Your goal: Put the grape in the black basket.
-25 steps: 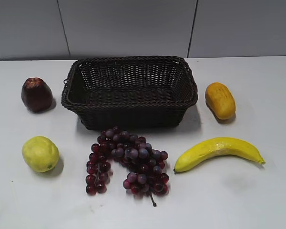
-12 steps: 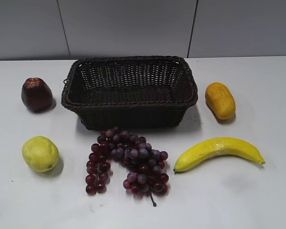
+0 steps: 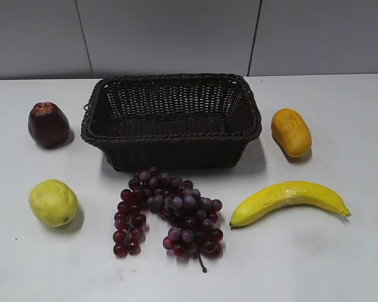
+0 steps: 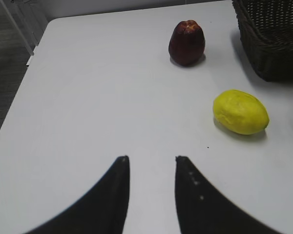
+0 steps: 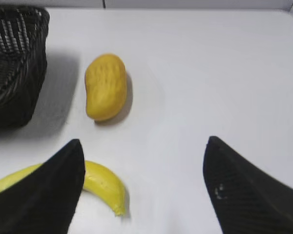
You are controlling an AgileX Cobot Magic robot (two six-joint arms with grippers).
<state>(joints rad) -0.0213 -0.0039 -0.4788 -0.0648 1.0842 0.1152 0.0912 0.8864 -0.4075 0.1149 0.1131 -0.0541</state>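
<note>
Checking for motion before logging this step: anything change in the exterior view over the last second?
No visible change. The bunch of dark red and purple grapes lies on the white table in front of the dark woven wicker basket, same place; no pincer has entered the exterior view.

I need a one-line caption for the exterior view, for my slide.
Grape bunch lies on the white table before the empty black basket, ringed by four other fruits; no arm visible.
</note>
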